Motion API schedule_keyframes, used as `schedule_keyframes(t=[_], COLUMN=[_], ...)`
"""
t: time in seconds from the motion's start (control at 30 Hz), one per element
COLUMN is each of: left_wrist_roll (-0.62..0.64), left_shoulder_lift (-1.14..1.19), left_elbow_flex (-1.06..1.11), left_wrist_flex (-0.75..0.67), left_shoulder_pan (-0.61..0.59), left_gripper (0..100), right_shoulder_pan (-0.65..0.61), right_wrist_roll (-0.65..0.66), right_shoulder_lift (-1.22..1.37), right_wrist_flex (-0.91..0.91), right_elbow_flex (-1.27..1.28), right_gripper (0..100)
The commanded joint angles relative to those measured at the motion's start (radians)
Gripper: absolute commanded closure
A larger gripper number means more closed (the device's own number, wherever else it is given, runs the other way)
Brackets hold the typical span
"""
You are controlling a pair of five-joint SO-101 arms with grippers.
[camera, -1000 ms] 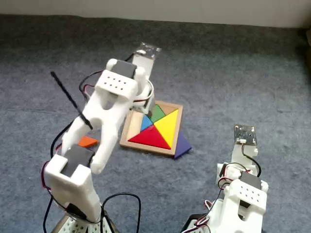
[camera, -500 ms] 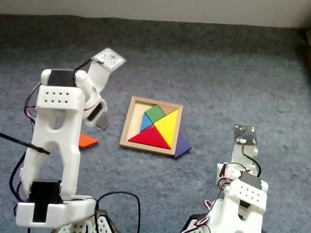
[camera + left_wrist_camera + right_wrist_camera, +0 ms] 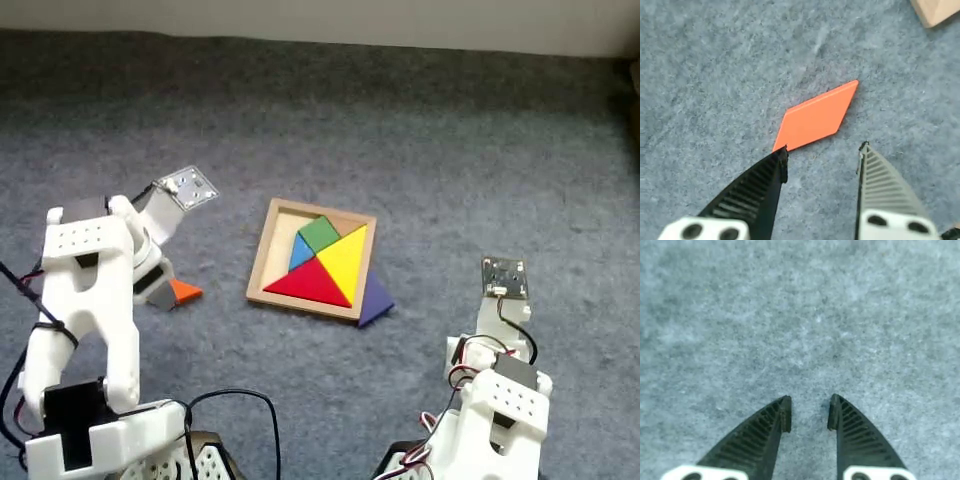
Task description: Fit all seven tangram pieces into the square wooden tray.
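The left gripper has its fingers spread. The orange piece lies flat on the carpet just beyond their tips. It is likely light, thin and stiff, so pinch across its long edges.

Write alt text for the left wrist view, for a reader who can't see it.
An orange parallelogram tangram piece lies flat on grey carpet, just ahead of the tips of the left claw, which is open and holds nothing. A corner of the wooden tray shows farther off.
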Motion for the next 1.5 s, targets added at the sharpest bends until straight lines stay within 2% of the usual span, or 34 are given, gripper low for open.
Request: schedule_keyframes(t=[0.0,0.27,0.53,0.63,0.77,0.87,1.17,1.33,1.47], left_wrist_roll=[-0.009,-0.009,-0.009,-0.008,-0.008,-0.008,-0.006,-0.006,0.015], left_shoulder_lift=[-0.033,-0.033,0.03,0.107,0.194,0.234,0.239,0.239,0.242], left_elbow_flex=[0.035,0.205,0.223,0.15,0.039,-0.027,-0.16,-0.243,-0.317], left_wrist_flex=[-0.057,-0.279,-0.33,-0.302,-0.233,-0.183,-0.054,0.029,0.089], left_shoulder_pan=[0.027,0.033,0.031,0.025,0.03,0.033,0.035,0.036,0.036], left_gripper=[76,76,77,77,84,85,85,91,90], right_shoulder_pan=[0.028,0.028,0.028,0.028,0.028,0.028,0.03,0.03,0.03], right_wrist_roll=[-0.002,-0.002,-0.002,-0.002,-0.002,-0.002,-0.002,-0.002,-0.002], right_shoulder_lift=[0.005,0.005,0.005,0.005,0.005,0.005,0.005,0.005,0.005], right_wrist_flex=[-0.015,-0.015,-0.015,-0.015,-0.015,-0.015,-0.015,-0.015,-0.015], right_elbow_flex=[-0.004,-0.004,-0.004,-0.004,-0.004,-0.004,-0.004,-0.004,-0.004], right_gripper=[86.5,86.5,86.5,86.5,86.5,86.5,86.5,86.5,86.5])
